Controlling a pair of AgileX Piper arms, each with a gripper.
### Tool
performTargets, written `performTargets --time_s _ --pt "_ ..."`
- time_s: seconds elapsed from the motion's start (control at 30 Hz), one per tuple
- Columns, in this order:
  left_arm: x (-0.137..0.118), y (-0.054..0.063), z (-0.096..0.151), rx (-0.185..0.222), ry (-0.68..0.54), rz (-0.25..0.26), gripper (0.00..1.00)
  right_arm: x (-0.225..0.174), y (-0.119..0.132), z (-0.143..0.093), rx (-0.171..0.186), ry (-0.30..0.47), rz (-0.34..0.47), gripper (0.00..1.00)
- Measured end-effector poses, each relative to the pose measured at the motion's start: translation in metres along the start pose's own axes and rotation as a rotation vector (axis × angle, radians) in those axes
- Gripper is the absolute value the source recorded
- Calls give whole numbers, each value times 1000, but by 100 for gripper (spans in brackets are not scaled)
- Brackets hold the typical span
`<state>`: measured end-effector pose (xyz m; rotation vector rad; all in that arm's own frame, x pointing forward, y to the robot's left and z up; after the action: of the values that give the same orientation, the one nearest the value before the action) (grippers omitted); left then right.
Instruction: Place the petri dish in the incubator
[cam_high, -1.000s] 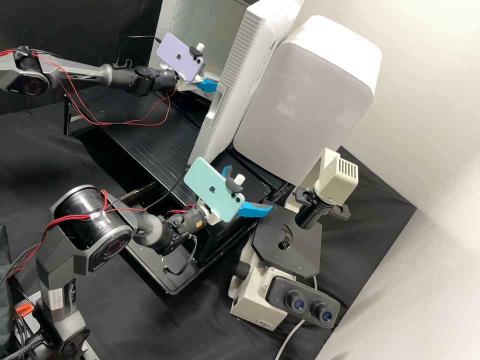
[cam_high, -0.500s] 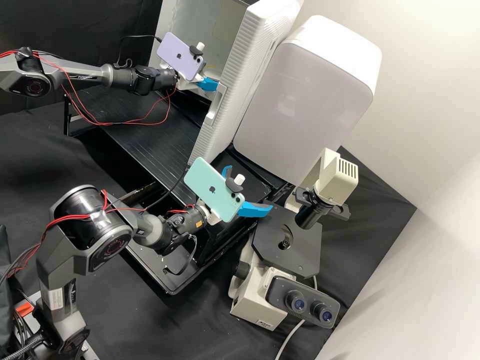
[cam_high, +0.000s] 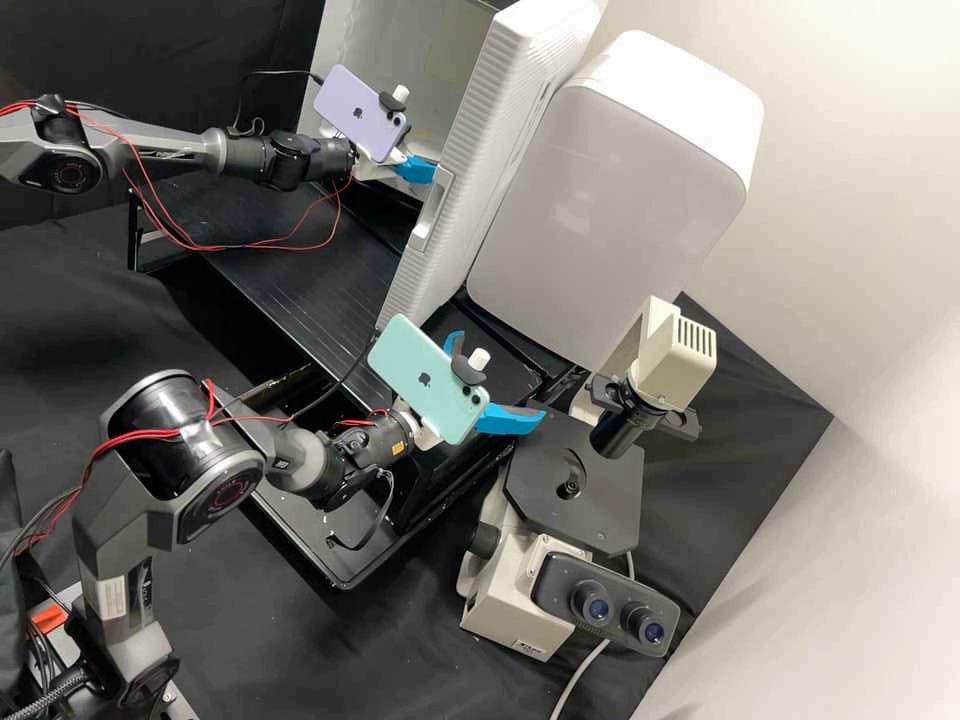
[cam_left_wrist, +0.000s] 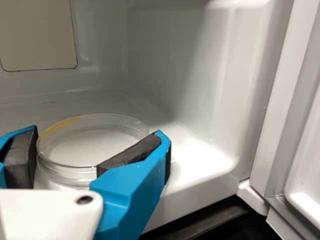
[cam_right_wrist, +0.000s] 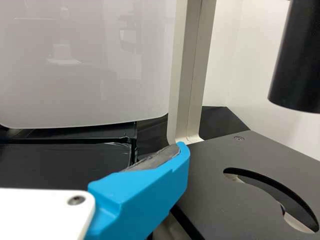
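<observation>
Inside the incubator (cam_left_wrist: 210, 80), near its front lip, the left gripper (cam_left_wrist: 77, 156) is closed on the clear petri dish (cam_left_wrist: 92, 135), pads on opposite walls; judgement: seat it flat, open both fingers evenly, withdraw straight, clear of the door (cam_left_wrist: 300, 125).

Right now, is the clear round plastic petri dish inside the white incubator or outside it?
Inside. The clear round petri dish sits within the white incubator chamber, between the blue fingers of the left gripper; its door stands open.
</observation>
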<state>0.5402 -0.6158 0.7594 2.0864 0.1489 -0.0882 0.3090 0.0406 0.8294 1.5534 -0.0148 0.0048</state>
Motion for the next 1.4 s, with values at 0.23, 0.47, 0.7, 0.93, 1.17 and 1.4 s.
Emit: performTargets --time_s 0.23,0.47,0.7,0.93,1.17,1.4 --pt "0 0 -1 2 2 -1 100 0 0 0 0 0 0 100" --pt "0 0 -1 2 2 -1 100 0 0 0 0 0 0 100" --pt "0 0 -1 2 2 -1 100 0 0 0 0 0 0 100" --pt "-1 -5 -3 26 7 -16 100 0 0 0 0 0 0 100" --pt "-6 -4 -4 32 11 -27 100 0 0 0 0 0 0 100" --pt "-9 -5 -3 47 8 -32 100 0 0 0 0 0 0 100"
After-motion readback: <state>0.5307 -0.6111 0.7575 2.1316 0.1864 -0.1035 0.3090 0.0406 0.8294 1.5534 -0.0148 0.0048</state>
